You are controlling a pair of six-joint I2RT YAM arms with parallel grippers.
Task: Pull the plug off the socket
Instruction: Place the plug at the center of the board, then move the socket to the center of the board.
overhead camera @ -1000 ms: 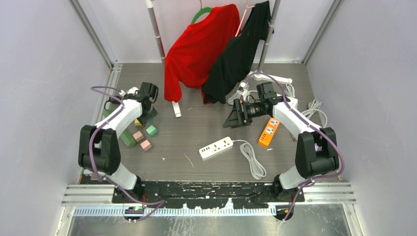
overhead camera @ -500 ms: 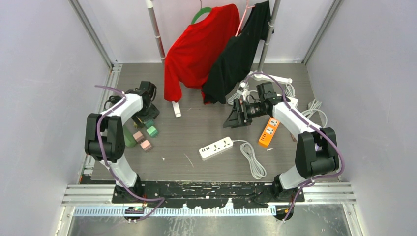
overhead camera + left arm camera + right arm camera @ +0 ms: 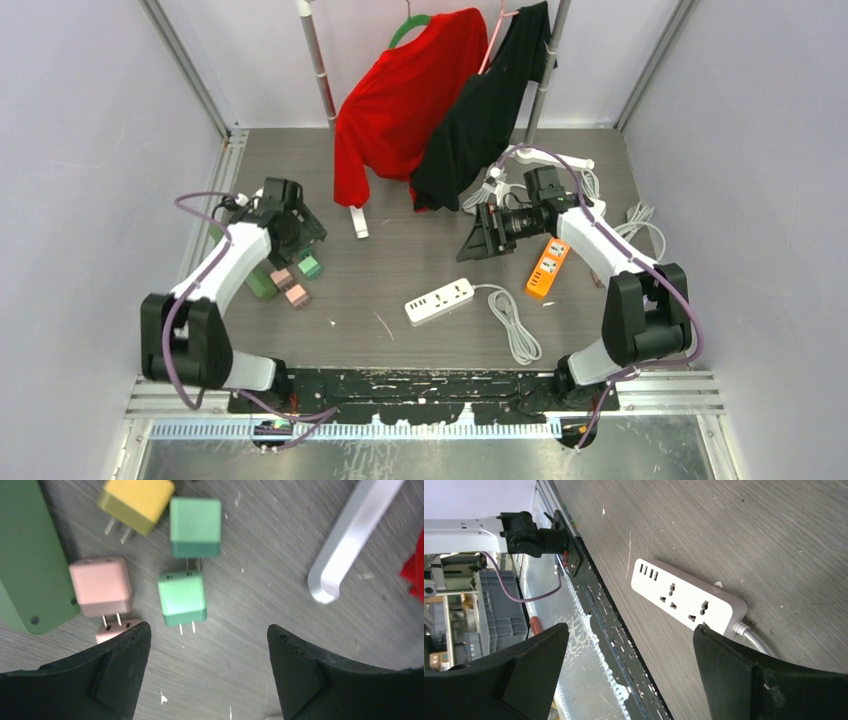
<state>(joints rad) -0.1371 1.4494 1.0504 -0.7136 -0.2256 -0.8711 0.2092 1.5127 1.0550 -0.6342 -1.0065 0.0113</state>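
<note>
Holding left tool [image 3: 207, 630] apart above green plug [image 3: 182, 597] by left edge of table [image 3: 400, 262], presumably having just let go of it; right tool [image 3: 630, 632] likewise apart.

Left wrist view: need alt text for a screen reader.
The left hand hovers open over the grey table, where two green plugs, two pink plugs and one yellow plug lie loose. A green power strip lies at left, a white bar at upper right.

Two green plugs [image 3: 181, 597], two pink plugs [image 3: 100, 586], one yellow plug [image 3: 136, 502] — five altogether. One white strip [image 3: 439, 300], one orange strip [image 3: 548, 268]. Two garments — red shirt [image 3: 405, 95], black shirt [image 3: 480, 115].
</note>
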